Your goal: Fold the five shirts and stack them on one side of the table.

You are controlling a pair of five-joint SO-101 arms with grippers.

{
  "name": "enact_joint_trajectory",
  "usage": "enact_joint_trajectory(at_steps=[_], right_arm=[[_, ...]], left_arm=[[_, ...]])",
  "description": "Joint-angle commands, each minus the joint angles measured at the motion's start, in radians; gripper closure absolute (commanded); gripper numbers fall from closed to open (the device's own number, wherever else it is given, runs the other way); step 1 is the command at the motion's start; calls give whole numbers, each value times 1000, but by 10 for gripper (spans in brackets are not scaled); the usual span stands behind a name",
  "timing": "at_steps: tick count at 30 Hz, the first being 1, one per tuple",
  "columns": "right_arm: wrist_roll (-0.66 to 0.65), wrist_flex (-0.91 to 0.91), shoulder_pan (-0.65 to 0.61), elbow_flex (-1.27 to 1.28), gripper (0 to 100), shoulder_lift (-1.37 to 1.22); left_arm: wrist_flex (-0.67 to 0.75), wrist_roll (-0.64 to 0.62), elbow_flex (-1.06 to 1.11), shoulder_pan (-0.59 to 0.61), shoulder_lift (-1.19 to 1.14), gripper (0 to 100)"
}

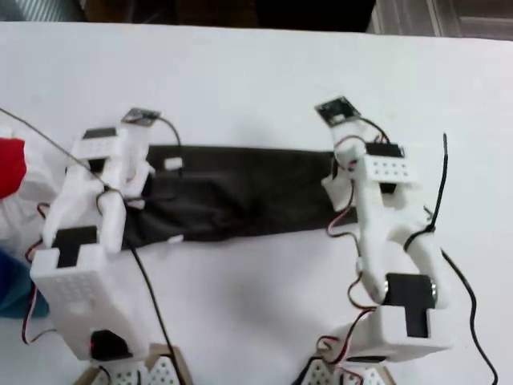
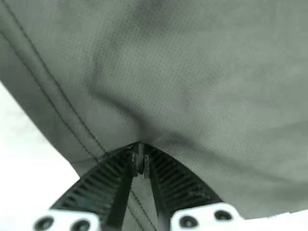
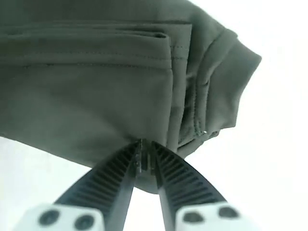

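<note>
A dark grey shirt lies folded into a long strip across the middle of the white table. The left gripper sits at the strip's left end, shut on the fabric. In the left wrist view its jaws pinch an edge of the shirt at the left gripper. The right gripper sits at the strip's right end, shut on cloth. In the right wrist view the right gripper clamps the layered hems of the shirt, near its collar end.
A heap of other shirts, red, white and blue, lies at the table's left edge. Black cables trail beside the right arm. Bare table lies behind the strip and in front of it.
</note>
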State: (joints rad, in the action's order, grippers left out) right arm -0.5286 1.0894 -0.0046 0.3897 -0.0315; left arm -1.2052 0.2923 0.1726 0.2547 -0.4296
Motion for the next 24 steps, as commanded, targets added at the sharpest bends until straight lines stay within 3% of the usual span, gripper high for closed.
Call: enact_joint_trajectory(at_steps=[1, 8, 16, 24], right_arm=[[-18, 10, 15, 11, 978, 38], [-23, 2, 15, 114, 978, 39], [-17, -12, 15, 37, 978, 54], [-15, 104, 48, -68, 978, 395]], left_arm=[[0, 8, -30, -8, -12, 976], [0, 8, -30, -8, -12, 976], [0, 8, -28, -6, -12, 976], [-2, 0, -28, -5, -5, 976]])
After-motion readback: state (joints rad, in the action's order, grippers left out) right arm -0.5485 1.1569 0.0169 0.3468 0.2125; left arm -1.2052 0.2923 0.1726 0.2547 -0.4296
